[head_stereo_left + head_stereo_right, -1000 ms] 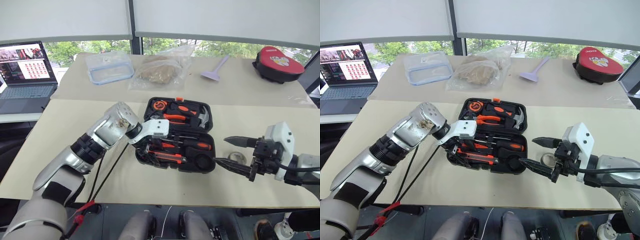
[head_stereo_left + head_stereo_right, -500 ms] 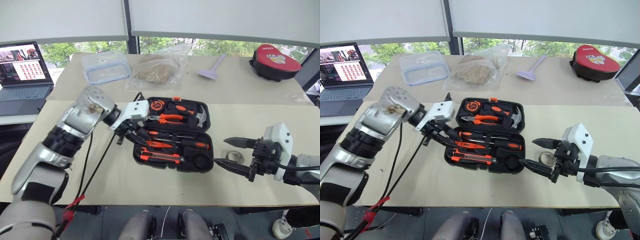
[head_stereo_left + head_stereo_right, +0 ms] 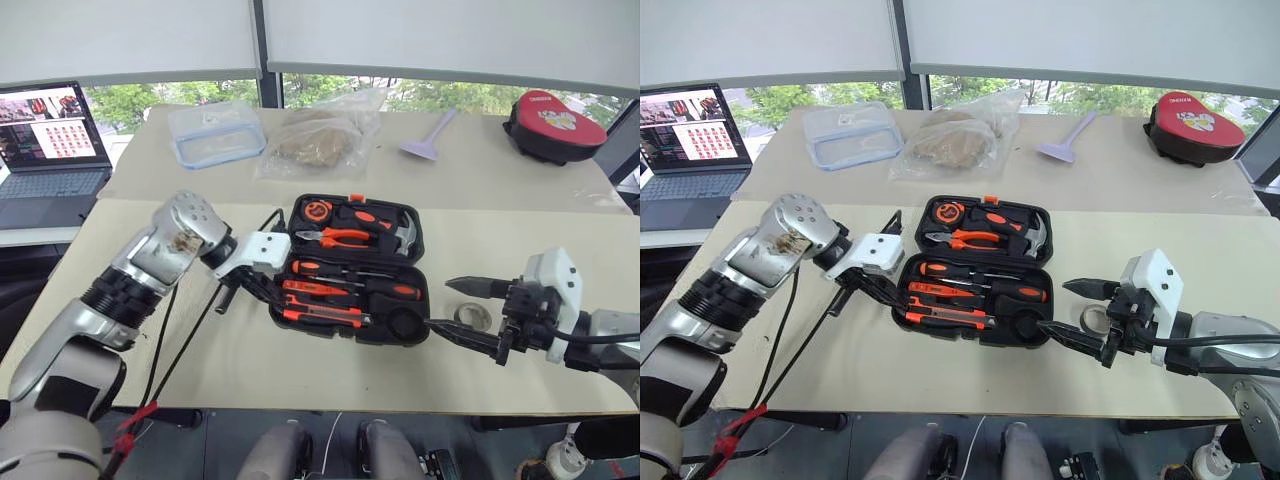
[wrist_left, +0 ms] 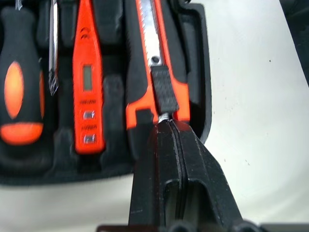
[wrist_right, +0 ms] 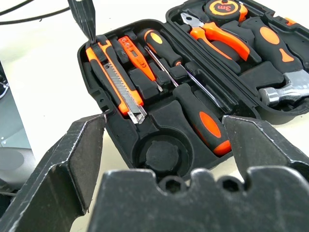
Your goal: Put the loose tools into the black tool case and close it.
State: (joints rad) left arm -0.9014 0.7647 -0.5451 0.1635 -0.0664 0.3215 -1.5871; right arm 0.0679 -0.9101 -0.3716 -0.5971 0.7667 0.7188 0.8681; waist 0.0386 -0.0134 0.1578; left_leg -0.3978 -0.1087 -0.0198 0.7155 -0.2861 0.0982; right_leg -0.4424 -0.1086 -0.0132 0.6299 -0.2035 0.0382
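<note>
A beige table (image 3: pixel 250 370) abuts a second table under windows with lowered blinds; a laptop (image 3: pixel 45 150) stands open at the far left. On the far table lie a clear container (image 3: pixel 218 132), a plastic bag (image 3: pixel 325 140), a lilac scraper (image 3: pixel 430 138) and a red pouch (image 3: pixel 556 125). The case (image 3: pixel 352 268) lies open mid-table, pliers (image 3: pixel 335 236), hammer (image 3: pixel 402 233) and tape measure in its far half. The left gripper (image 3: pixel 258 290), clenched and empty, sits at the case's near left corner; its wrist view shows the tips just beside the knife (image 4: pixel 157 63), with the orange screwdriver (image 4: pixel 86 92) and a black-and-orange handle alongside. The right gripper (image 3: pixel 460 310) hangs spread wide right of the case, the tape roll (image 3: pixel 470 314) on the table between its fingers. Its wrist view shows the round recess (image 5: pixel 161 155) bare and two screwdrivers (image 5: pixel 200 116) seated.
</note>
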